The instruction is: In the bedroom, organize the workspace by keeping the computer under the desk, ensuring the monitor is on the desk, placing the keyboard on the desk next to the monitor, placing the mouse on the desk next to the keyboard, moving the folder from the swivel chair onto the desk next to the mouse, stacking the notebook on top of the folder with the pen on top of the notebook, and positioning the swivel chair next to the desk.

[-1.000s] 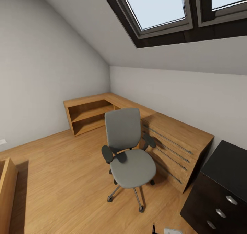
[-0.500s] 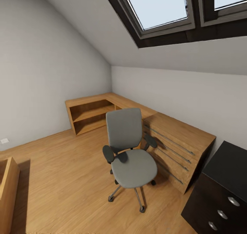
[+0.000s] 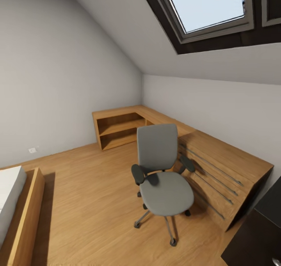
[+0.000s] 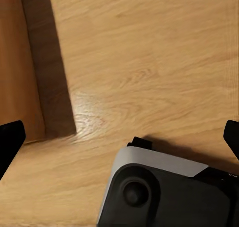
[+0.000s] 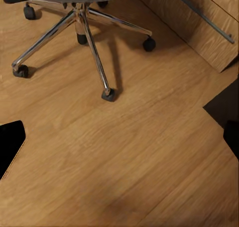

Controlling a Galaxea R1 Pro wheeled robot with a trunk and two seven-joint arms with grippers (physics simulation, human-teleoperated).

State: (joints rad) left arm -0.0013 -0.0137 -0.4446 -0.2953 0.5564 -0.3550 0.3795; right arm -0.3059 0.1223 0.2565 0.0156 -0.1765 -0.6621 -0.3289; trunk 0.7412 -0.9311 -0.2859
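The swivel chair, with grey seat and back and black armrests, stands on the wooden floor with nothing on its seat. Its chrome star base shows close up in the right wrist view. A black corner of a chest of drawers fills the lower right of the head view. My left gripper hangs open over the floor above my own base. My right gripper is open over bare floor near the chair's casters. Folder, notebook, keyboard, mouse, monitor and computer are out of view.
A plain wooden dresser stands right behind the chair, with a low L-shaped wooden shelf in the far corner. A bed with a wooden frame lies at the left; its side is close to my left gripper. A sloped ceiling with a skylight hangs overhead.
The head camera has swung to the left: chair and dresser sit further right in the picture, the bed has come into view, and most of the black chest of drawers has slid out. The chair itself has not moved.
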